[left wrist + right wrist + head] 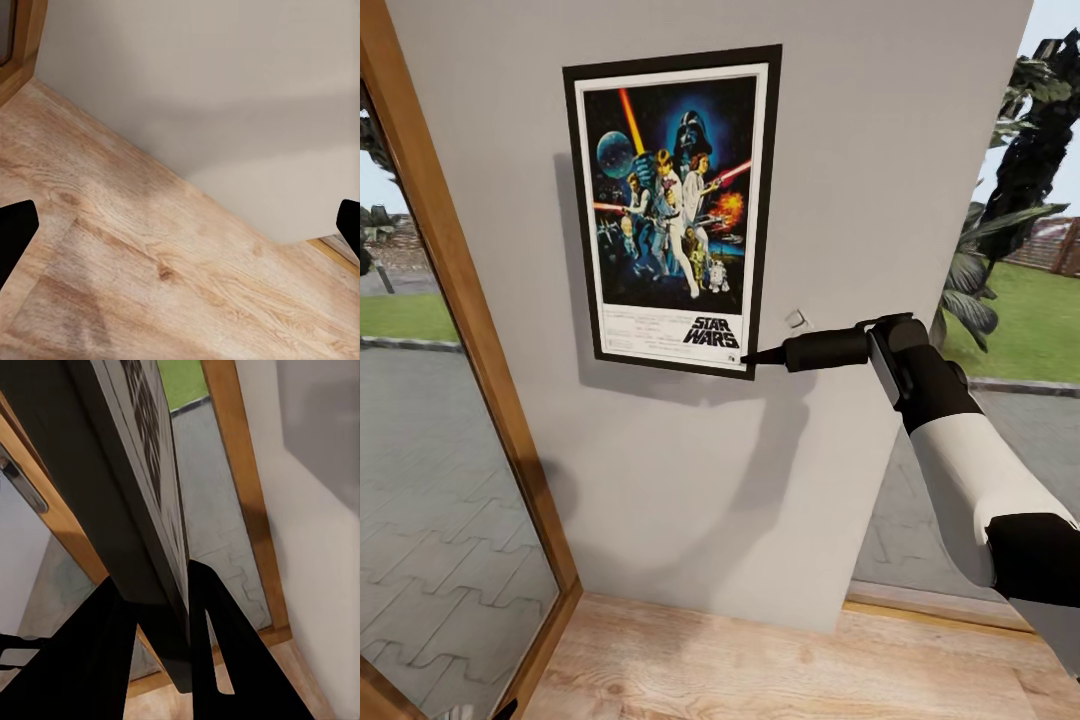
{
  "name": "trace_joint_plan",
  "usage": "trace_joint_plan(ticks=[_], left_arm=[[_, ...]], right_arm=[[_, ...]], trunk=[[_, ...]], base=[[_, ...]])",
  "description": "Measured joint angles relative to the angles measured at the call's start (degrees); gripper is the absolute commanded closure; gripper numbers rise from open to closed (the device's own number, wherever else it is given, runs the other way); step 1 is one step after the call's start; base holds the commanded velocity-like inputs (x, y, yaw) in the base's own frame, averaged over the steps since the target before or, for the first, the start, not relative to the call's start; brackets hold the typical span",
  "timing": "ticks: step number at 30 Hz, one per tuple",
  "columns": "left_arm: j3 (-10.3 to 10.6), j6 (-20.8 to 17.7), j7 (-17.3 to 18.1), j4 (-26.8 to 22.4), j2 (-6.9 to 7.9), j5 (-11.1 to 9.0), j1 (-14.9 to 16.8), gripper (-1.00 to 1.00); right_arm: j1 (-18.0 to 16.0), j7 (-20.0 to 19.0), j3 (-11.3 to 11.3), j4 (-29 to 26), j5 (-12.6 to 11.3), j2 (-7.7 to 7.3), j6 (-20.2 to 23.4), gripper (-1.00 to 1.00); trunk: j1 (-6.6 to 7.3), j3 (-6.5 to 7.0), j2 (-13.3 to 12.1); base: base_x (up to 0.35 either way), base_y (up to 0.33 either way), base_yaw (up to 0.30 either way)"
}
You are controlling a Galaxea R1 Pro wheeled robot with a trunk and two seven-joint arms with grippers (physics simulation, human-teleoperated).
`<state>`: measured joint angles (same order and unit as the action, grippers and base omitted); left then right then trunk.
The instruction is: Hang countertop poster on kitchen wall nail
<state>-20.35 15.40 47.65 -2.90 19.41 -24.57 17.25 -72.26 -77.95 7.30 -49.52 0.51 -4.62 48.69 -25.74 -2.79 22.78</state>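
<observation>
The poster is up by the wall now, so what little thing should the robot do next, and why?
Probably ease the poster flat onto the wall before letting go. The right gripper pinches its lower corner, with its fingers closed on the frame's edge. The poster hangs tilted, and a shadow beside it suggests a gap. No nail can be made out, so whether it hangs is unclear.

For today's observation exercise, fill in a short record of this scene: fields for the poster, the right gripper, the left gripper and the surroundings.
poster: Star Wars poster held up against the grey wall, slightly tilted
right gripper: right gripper shut on the poster's lower right corner
left gripper: left gripper open, over the wooden floor
surroundings: wooden-framed window beside the wall
</observation>
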Motion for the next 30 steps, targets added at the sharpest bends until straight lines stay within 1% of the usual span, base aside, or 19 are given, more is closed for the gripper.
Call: trace_joint_plan(ticks=[30], left_arm=[[0.0, 0.0, 0.0, 0.0, 0.0, 0.0, 0.0, -1.0]], right_arm=[[0.0, 0.0, 0.0, 0.15, -0.03, 0.0, 0.0, 1.0]], trunk=[[0.0, 0.0, 0.0]], base=[[0.009, 0.0, 0.0]])
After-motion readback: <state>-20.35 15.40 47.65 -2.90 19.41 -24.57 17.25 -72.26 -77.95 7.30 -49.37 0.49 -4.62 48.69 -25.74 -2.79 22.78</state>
